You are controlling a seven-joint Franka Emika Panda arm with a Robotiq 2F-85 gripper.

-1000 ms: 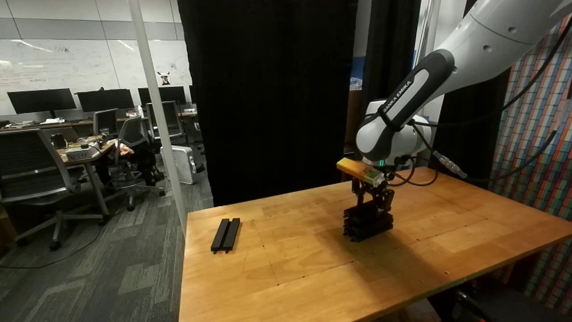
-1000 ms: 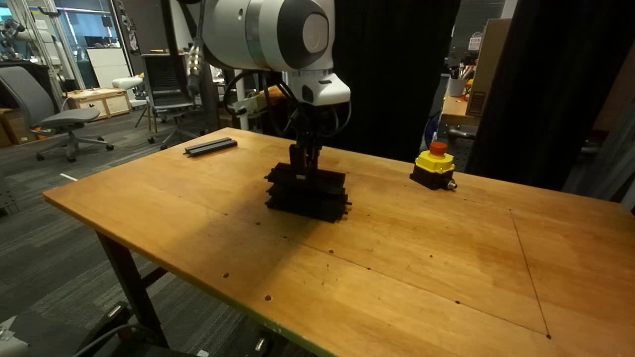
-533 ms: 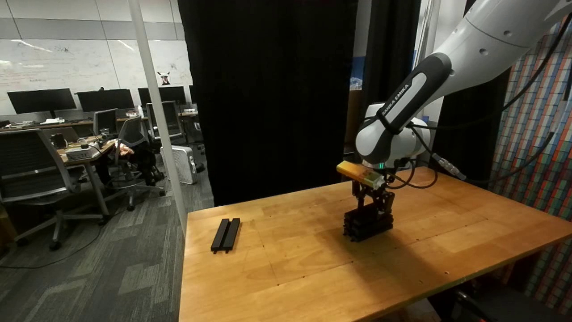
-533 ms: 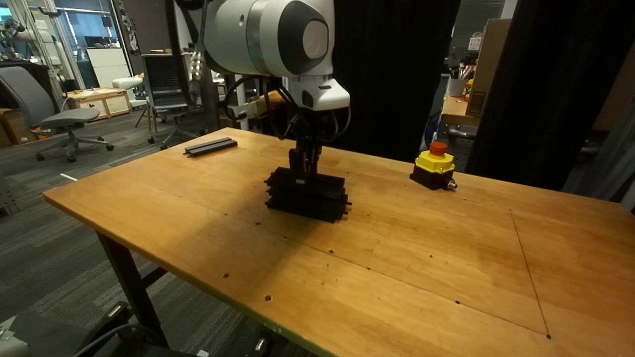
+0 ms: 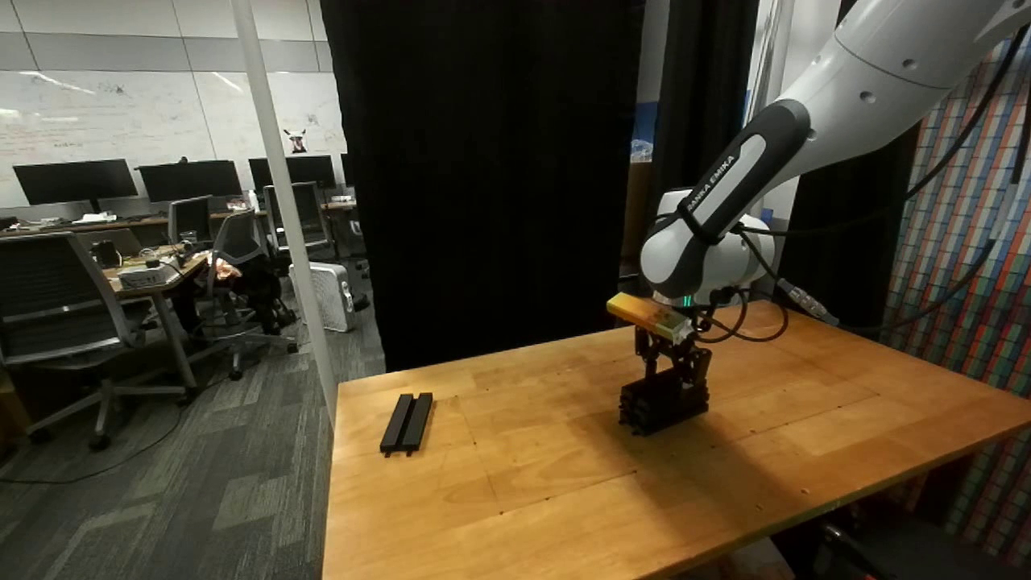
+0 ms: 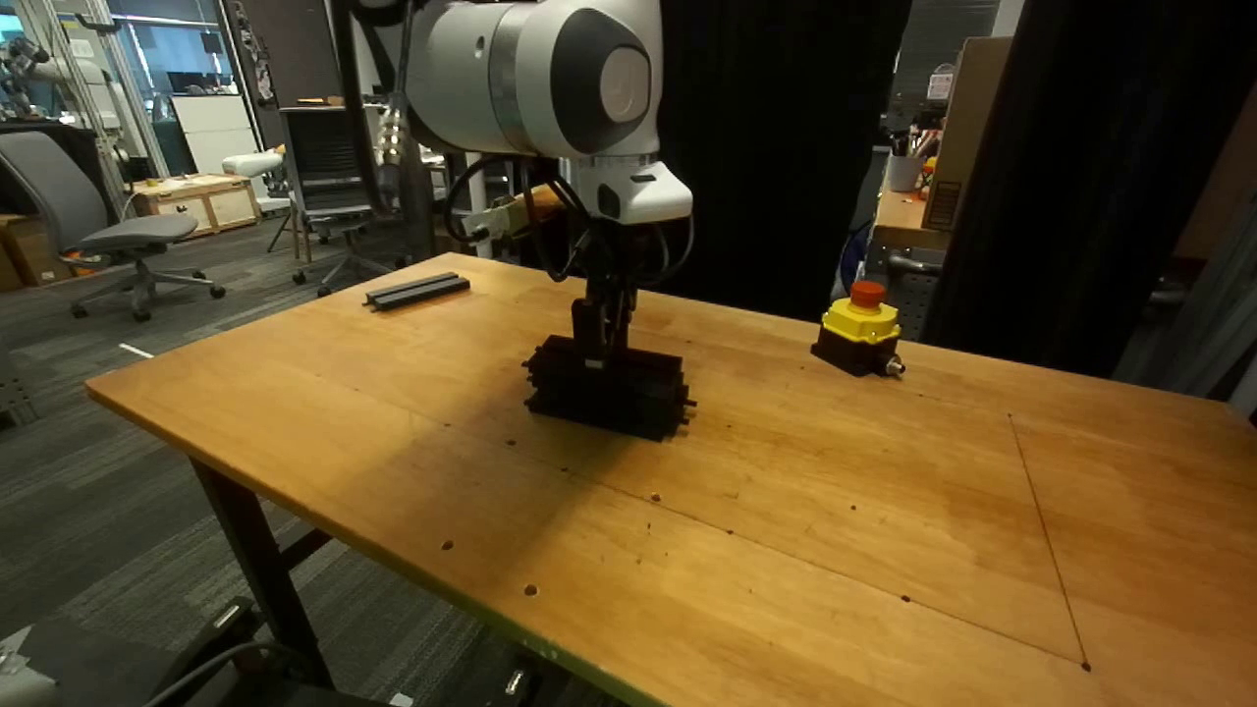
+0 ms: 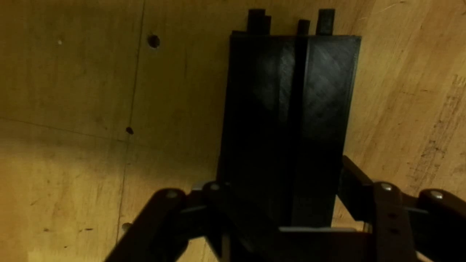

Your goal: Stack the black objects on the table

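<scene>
Top black layer [image 7: 271,123] is pinched by the fingers [image 6: 589,329], seemingly resting on the black stack [image 6: 604,412] on the worktop [image 6: 825,471]; contact hard to see. If released askew, it could be tipped off.

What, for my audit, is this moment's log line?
end effector: gripping top black bars | black stack: on table | unstacked: two bars, side by side

In an exterior view I cannot count the bars [image 5: 662,412] at centre right, black on black, partly covered by the gripper [image 5: 672,380]. The arm [image 5: 805,133] is cut off at upper right; the upper-left scrawl [image 5: 109,87] is too faint to read.
</scene>
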